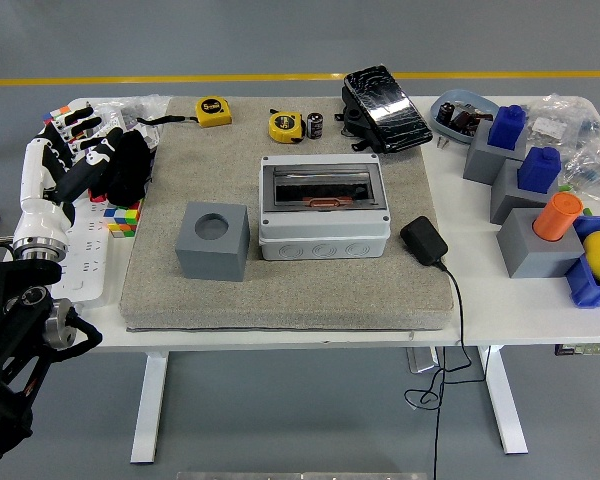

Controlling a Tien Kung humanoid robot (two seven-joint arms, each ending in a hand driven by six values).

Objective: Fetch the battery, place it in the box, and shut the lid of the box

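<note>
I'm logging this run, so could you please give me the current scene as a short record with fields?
left hand: at the table's left edge, over the clutter beside the mat, holding nothing
right hand: not in view
battery: upright at the mat's far edge, beside a yellow tape measure
box: mid-mat
grey block: left of box

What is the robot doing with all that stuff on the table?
Nothing is being handled right now. The left robot hand rests at the mat's left edge, fingers curled and holding nothing; the right arm is out of view. The small black battery stands untouched at the back of the mat, beside a yellow tape measure. The gray box sits in the middle of the mat. The job has not started.
</note>
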